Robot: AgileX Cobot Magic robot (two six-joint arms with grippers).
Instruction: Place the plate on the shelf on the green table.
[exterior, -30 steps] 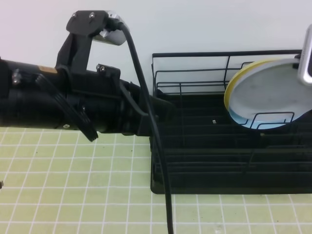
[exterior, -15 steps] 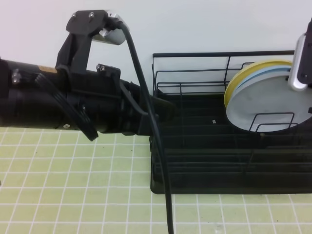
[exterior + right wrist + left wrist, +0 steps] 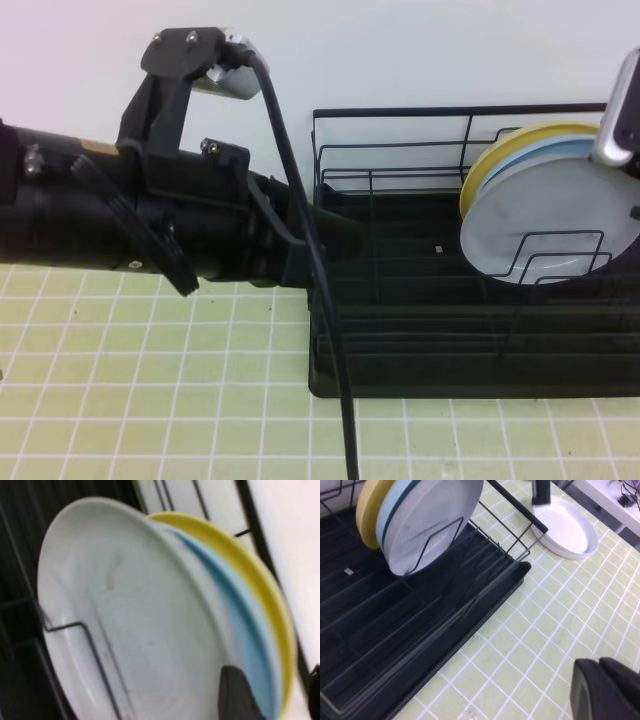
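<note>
Green table (image 3: 150,400): plate (image 3: 560,225) upright in shelf (image 3: 400,330)

Plate (image 3: 548,222) smooth, glossy; shelf (image 3: 420,330) black wire.

Even, bright light with faint shadows throughout; the right wrist view is soft and blurred, and the overhead slightly grainy.
</note>
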